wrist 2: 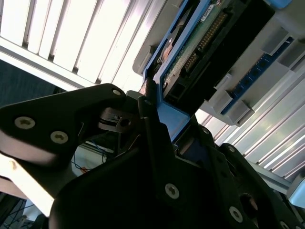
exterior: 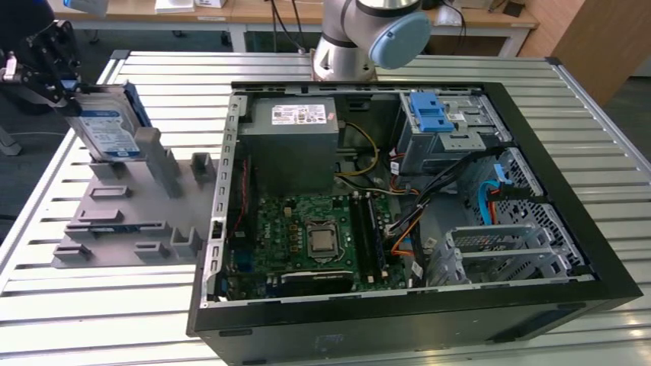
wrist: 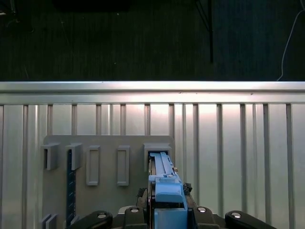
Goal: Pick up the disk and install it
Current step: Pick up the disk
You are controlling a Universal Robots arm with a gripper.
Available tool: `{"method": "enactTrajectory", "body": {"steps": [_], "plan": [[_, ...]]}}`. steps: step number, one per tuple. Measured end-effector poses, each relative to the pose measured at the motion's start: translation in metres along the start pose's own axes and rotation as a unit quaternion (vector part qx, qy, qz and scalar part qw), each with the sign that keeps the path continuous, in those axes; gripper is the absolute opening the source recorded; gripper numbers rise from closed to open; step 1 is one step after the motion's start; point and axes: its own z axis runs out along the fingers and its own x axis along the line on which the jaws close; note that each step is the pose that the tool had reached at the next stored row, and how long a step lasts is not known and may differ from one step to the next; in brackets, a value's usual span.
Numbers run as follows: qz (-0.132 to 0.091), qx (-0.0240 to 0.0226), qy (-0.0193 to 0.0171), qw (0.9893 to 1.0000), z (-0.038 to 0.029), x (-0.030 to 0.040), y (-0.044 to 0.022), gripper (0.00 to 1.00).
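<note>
Open black computer case (exterior: 407, 324) lies on a slatted metal table (exterior: 102, 313). Inside it: green motherboard (exterior: 305, 236), grey power supply (exterior: 295, 145), blue latch piece (exterior: 432, 114), cables (exterior: 458, 171). Grey slotted holder (exterior: 112, 229) (wrist: 107, 200) sits just beside the case, on the exterior view's left.

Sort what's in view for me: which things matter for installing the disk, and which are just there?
Job in hand: disk, upright at the grey rack; pincer closed on its top edge; open computer case.
Just there: power supply box; circuit board; loose cables; slatted table.
</note>
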Motion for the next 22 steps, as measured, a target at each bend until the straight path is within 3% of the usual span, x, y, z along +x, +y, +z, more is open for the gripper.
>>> {"method": "enactTrajectory", "body": {"steps": [13,22], "plan": [[0.0,-0.0001,0.0,1.0,-0.0069,-0.0002,0.0002,0.36],[0.0,0.0,0.0,1.0,-0.0154,-0.0005,0.0004,0.36]]}}
